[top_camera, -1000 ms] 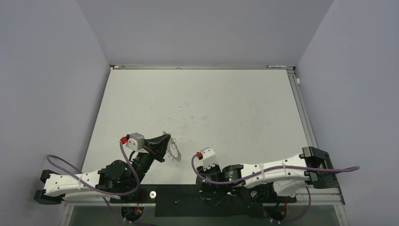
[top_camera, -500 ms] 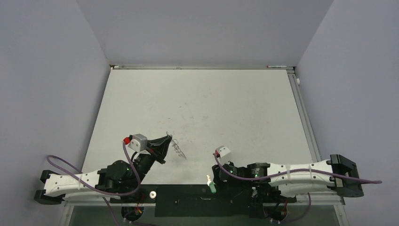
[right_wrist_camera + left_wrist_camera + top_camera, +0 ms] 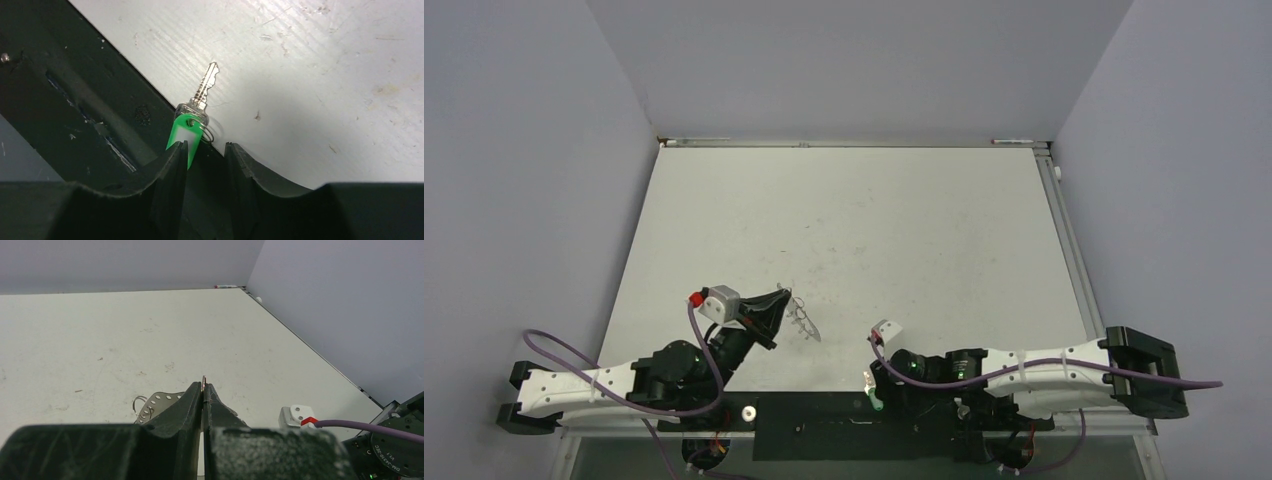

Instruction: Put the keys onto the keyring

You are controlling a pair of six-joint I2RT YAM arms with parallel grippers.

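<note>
The key (image 3: 190, 131) has a silver blade and a bright green tag. It lies at the table's near edge, half over the black strip. In the top view it shows as a small green and silver piece (image 3: 874, 393). My right gripper (image 3: 205, 152) is open right over the tag's end, which rests against the left finger (image 3: 172, 165). In the top view the right gripper (image 3: 876, 380) is low at the near edge. My left gripper (image 3: 203, 386) is shut on the thin rim of the grey keyring (image 3: 162, 399), held above the table (image 3: 804, 320). Its wire loops hang by the fingertips.
A black strip (image 3: 824, 420) runs along the table's near edge, with a small white cylinder (image 3: 748, 411) on it. The right arm's wrist camera (image 3: 299, 416) shows close to the right of my left gripper. Grey walls close in the table on three sides.
The right arm has stretched out and its gripper has swung down to the near edge, uncovering the key and closing in on it. The left gripper has shifted slightly with the ring.
</note>
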